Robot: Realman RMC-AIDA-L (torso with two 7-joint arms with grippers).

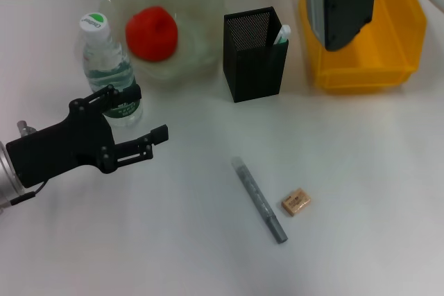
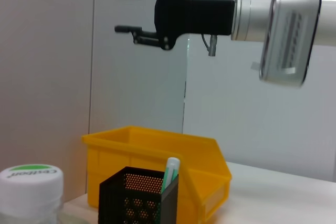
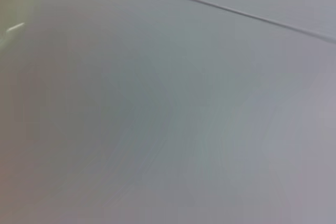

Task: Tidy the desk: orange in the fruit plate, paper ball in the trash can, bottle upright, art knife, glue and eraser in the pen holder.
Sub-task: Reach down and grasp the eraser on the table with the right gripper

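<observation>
From my seat: left hand (image 1: 142, 140) low over the desk (image 1: 361, 192), just in front of the bottle (image 1: 107, 67), fingers spread wide, holding nothing, touching nothing. Bottle stands upright beside the fruit plate (image 1: 201, 5), orange (image 1: 151, 32) already in it. Pen holder (image 1: 254, 53) has the art knife (image 1: 281, 35) poking out of one corner. Glue (image 1: 259, 200) and eraser (image 1: 296, 202) lie loose on the desk, near each other, not touching. Right hand (image 2: 123, 11) raised high over the trash can (image 1: 364, 46), fingers apart, empty. No paper ball in view; my guess is it's binned. Step in hand looks like glue: next move needs a hand down over it, fingers across the stick
</observation>
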